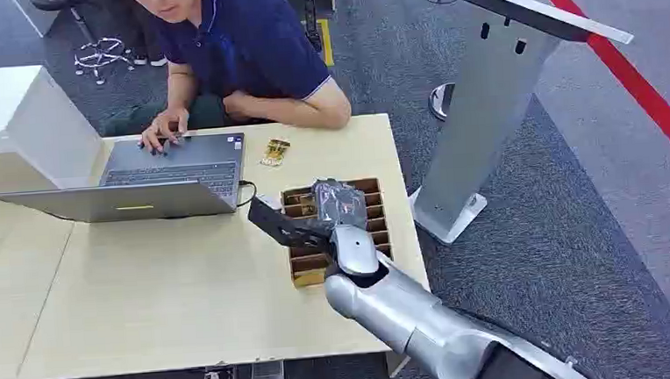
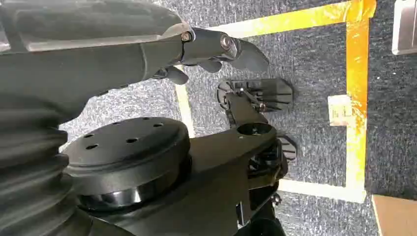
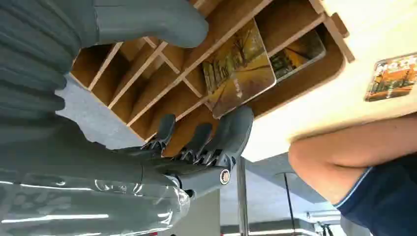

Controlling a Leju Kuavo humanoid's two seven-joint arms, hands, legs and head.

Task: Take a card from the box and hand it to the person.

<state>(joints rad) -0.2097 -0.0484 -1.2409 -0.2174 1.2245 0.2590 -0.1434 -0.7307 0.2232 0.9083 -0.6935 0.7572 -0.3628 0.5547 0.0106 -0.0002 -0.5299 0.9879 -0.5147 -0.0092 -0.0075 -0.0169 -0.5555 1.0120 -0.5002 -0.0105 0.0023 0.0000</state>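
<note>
A brown wooden box (image 1: pixel 375 206) with several slots sits at the table's right edge. My right hand (image 1: pixel 337 203) hovers over its far slots. In the right wrist view a card with an autumn picture (image 3: pixel 239 69) stands tilted in a slot. One of my right hand's fingertips (image 3: pixel 235 129) touches its edge, while the thumb (image 3: pixel 147 22) stays close to it. A second card (image 3: pixel 298 50) lies in the end slot. Another card (image 1: pixel 275 151) lies on the table near the person (image 1: pixel 244 46). My left hand (image 2: pixel 216 49) hangs over the floor and holds nothing.
The person sits at the table's far side, typing on a grey laptop (image 1: pixel 168 173), with a forearm (image 1: pixel 296 111) resting on the table edge near the box. A white box (image 1: pixel 11 121) stands at the far left. A grey stand (image 1: pixel 485 119) rises right of the table.
</note>
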